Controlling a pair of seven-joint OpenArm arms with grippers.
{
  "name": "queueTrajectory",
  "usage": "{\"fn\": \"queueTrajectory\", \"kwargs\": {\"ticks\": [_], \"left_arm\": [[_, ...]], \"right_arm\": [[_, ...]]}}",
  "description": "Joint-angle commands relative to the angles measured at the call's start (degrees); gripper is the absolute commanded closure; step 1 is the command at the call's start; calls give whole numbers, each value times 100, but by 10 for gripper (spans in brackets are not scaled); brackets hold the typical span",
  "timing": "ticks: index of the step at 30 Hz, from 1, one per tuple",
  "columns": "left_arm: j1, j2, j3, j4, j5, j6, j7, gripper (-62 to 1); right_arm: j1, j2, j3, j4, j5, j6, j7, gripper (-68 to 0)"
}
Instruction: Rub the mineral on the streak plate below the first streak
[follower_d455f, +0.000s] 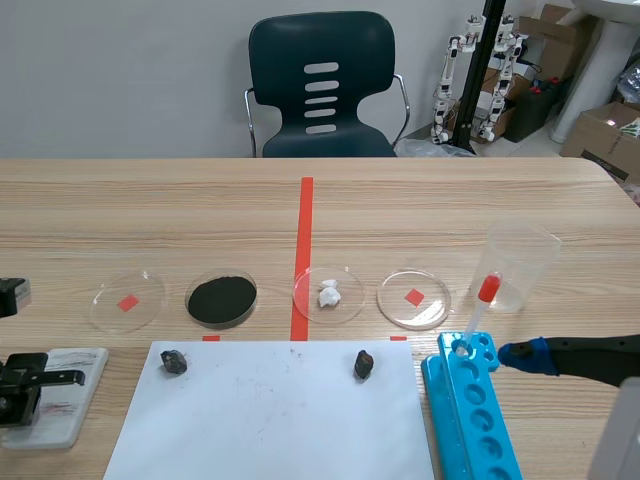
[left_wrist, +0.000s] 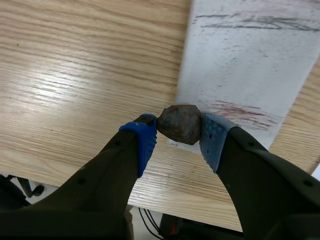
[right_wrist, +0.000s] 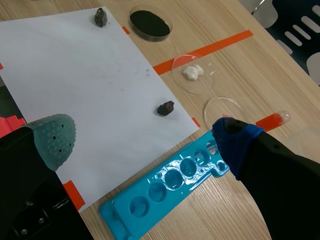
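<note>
Pinching the mineral (left_wrist: 180, 123) between its two blue pads, the left gripper (left_wrist: 179, 131) holds the brown lump right at the near edge of the white streak plate (left_wrist: 240, 65), where the plate meets the wooden worktop (left_wrist: 85, 75). Whether the lump actually bears on the plate or hangs just over it cannot be told from the left wrist view.

The plate's long axis runs away from the gripper. A dark grey streak (left_wrist: 260, 21) crosses its width at the far end, well ahead of the mineral. Faint red-brown marks (left_wrist: 240, 110) lie across the plate just beside the lump, between it and that grey streak. If the grey line is the first streak, then "below" means the bare white band on the gripper's side of it. The mineral would then have to travel forward along the plate and be drawn sideways, parallel to the grey line.

The left arm is the one on the job. The right gripper (right_wrist: 142, 140) has its fingers spread and holds nothing, by the blue tray (right_wrist: 170, 187), well apart from the plate.
</note>
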Motion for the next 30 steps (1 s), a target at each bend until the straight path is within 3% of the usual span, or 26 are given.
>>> {"fn": "queueTrajectory", "kwargs": {"ticks": [1,12,17,20,24,30], "left_arm": [[57,-66,-37,-26,-96,35,20,-177],[57,-61,-35,-26,-1825,-756,-131,-177],[57,-61,-35,-26,-1884,-776,-129,-177],[57,-61,-35,-26,-1513,-737,-120,-177],[57,-66,-37,-26,-684,-352,-44,-177],[57,-63,-37,-26,304,122,44,-177]], "right_arm": [[2,-2,20,153,55,-26,85,-569],[2,-2,20,153,55,-26,85,-569],[2,-2,20,153,55,-26,85,-569],[2,-2,20,153,55,-26,85,-569],[2,-2,20,153,55,-26,85,-569],[2,-2,20,153,55,-26,85,-569]]}}
